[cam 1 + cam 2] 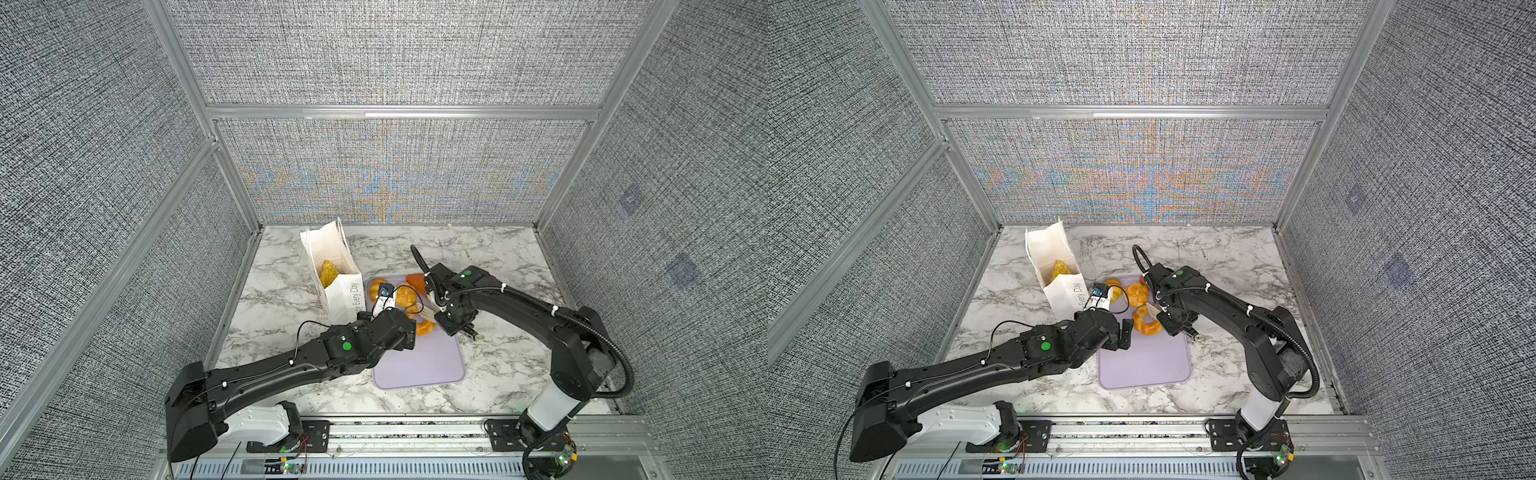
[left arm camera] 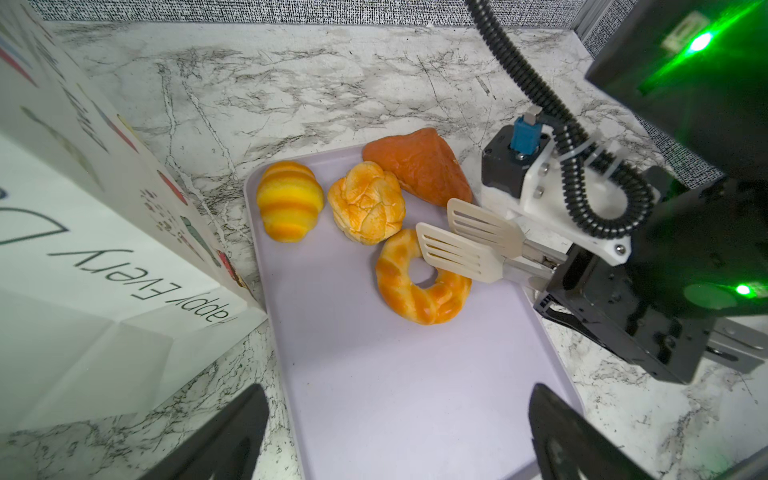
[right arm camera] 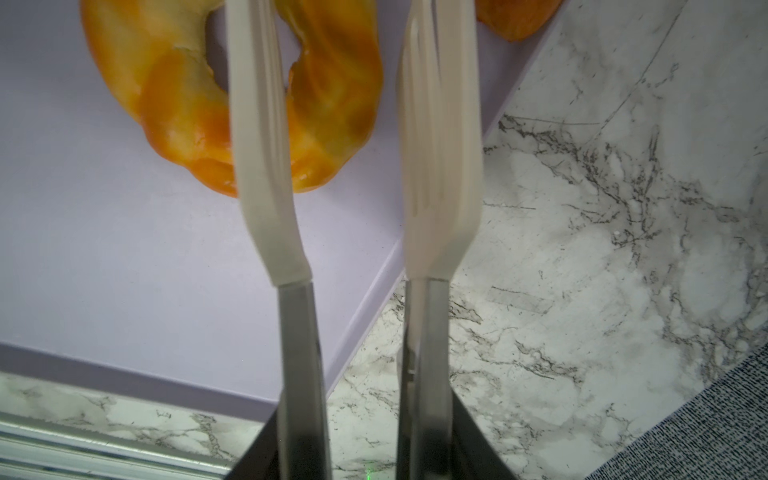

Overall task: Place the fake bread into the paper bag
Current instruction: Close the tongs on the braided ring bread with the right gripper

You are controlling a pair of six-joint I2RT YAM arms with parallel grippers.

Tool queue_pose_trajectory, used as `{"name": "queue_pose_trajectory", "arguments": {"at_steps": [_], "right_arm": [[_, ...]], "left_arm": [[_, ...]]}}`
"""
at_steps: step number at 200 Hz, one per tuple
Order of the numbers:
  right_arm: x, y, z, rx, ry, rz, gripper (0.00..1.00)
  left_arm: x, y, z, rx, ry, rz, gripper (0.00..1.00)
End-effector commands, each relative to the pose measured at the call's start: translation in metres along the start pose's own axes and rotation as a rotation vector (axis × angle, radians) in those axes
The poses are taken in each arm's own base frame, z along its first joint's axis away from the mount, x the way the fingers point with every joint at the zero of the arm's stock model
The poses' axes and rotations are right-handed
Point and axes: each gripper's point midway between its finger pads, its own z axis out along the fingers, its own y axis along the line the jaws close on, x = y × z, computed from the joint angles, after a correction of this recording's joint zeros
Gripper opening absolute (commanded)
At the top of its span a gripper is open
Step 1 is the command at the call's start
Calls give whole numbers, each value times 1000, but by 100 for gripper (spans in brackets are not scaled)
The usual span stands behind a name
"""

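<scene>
One golden pastry (image 1: 328,272) sits inside the white paper bag (image 1: 345,297), which stands upright on the left, just beside the lilac tray (image 2: 374,374). Left gripper (image 2: 397,388) hangs over the tray's bare end, jaws wide apart and empty. Four pieces lie on the tray: striped croissant (image 2: 289,201), round bun (image 2: 365,201), reddish wedge (image 2: 417,170), ring doughnut (image 2: 399,282). Right gripper (image 3: 368,444) is clamped on white tongs (image 2: 461,241), blades apart, one over the doughnut's hole
</scene>
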Motion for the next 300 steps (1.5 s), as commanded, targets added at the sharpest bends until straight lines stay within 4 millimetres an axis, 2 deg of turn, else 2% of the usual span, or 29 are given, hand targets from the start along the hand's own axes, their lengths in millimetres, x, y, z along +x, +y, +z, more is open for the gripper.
{"name": "queue_pose_trajectory", "arguments": {"at_steps": [1, 101, 178, 224, 300], "right_arm": [[2, -2, -2, 17, 15, -25, 43], [0, 3, 5, 18, 65, -80, 43], [3, 4, 5, 19, 82, -104, 27], [3, 7, -4, -7, 53, -94, 22], [4, 6, -22, -26, -5, -67, 21]], "left_arm": [[-1, 0, 0, -4, -2, 4, 99], [0, 3, -2, -11, -2, 3, 99], [-3, 5, -5, -16, -10, 2, 99], [-4, 6, -7, -16, -14, -2, 99], [-10, 6, -11, -17, -23, 5, 99]]}}
